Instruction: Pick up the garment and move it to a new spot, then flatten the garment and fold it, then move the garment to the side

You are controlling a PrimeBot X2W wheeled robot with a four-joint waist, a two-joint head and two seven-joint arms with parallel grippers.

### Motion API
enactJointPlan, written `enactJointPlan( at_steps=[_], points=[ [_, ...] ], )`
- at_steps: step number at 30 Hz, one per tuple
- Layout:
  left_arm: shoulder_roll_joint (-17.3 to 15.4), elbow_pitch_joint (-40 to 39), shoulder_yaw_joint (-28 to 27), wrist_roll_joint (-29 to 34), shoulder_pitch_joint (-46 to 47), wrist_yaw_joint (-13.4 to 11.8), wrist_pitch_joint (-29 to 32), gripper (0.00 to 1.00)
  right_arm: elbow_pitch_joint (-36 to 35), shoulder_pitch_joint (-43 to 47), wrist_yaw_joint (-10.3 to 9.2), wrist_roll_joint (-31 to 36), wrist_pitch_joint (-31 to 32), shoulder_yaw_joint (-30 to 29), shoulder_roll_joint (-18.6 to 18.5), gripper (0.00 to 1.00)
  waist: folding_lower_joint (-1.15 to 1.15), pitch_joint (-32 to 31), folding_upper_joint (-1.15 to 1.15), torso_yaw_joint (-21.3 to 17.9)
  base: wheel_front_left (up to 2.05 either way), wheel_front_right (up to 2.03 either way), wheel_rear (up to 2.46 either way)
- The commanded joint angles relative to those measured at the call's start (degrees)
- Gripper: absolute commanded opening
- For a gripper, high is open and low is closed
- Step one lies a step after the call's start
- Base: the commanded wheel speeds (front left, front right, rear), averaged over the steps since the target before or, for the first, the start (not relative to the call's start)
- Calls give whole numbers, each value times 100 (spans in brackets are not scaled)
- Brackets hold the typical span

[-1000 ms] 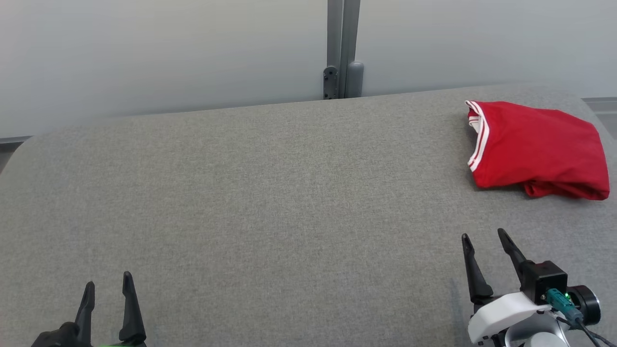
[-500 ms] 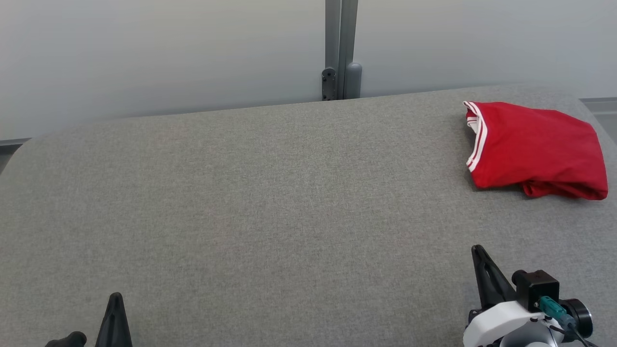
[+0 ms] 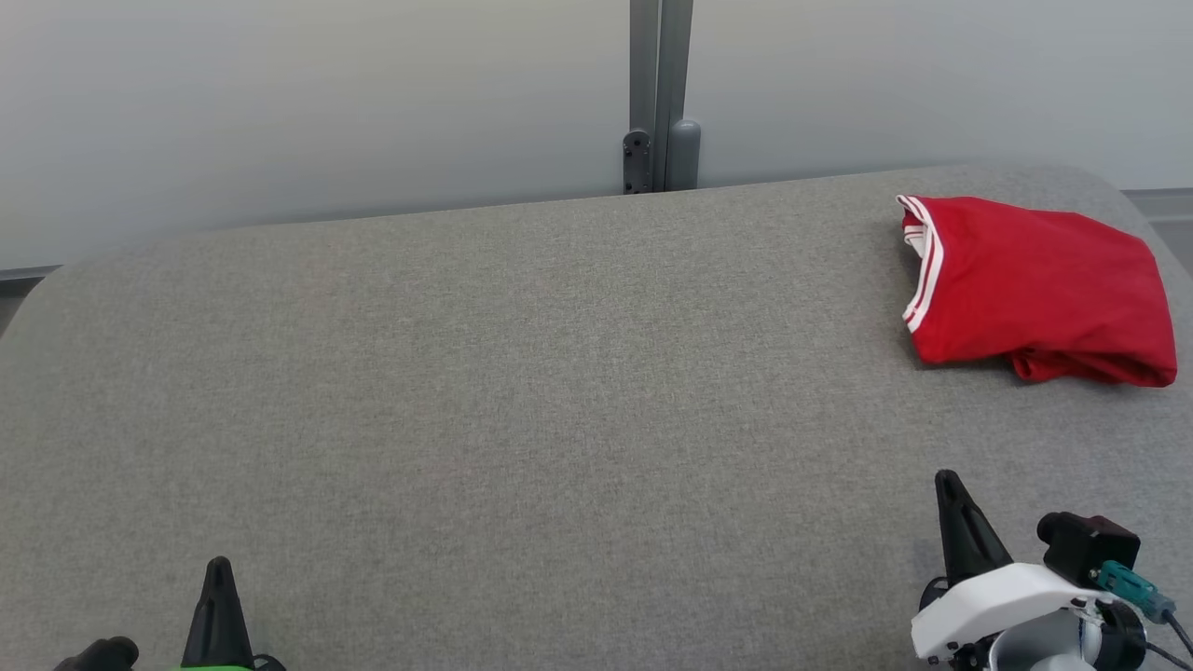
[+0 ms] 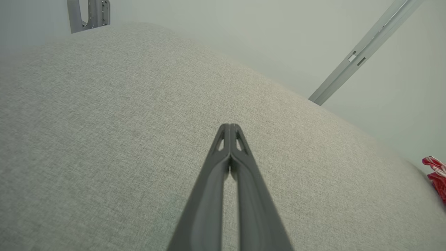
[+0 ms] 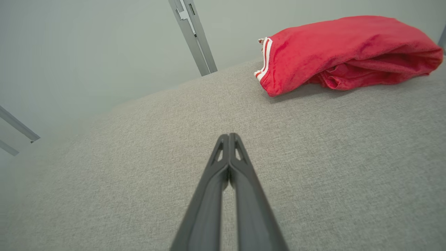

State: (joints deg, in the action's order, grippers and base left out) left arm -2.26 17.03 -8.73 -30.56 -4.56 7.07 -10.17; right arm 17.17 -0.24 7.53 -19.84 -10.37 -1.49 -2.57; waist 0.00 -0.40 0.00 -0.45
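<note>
I see my left gripper (image 4: 230, 125) and right gripper (image 5: 229, 135) pinched closed, both empty. The folded red fabric garment with white-striped trim (image 5: 341, 52) lies well ahead and to the right of the right gripper's tips.

The garment (image 3: 1044, 289) at the worktop's far right corner is bright red, edged along its left side with two thin white stripes. The worktop (image 3: 522, 391) is a finely flecked grey weave, even all over. Behind it the wall (image 3: 280, 102) is pale grey-white and the post (image 3: 660, 93) a mid grey. The left gripper (image 3: 219, 568) and right gripper (image 3: 949, 485) are black. The right wrist housing (image 3: 997, 606) is white, with a teal plug (image 3: 1123, 580).
</note>
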Motion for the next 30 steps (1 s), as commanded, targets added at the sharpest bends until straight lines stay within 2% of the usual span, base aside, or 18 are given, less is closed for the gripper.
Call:
enactJointPlan(
  at_steps=[1,30],
  points=[
    [-38,-100,10,-245,191,10,44,0,-112,-151,-1,-264,48,-35,-28,0,0,1,0,1,0,0,0],
    [-56,-190,91,-2469,540,27,652,0,-205,-336,-3,-2884,660,-210,-35,0,0,16,0,13,0,0,0]
  ],
)
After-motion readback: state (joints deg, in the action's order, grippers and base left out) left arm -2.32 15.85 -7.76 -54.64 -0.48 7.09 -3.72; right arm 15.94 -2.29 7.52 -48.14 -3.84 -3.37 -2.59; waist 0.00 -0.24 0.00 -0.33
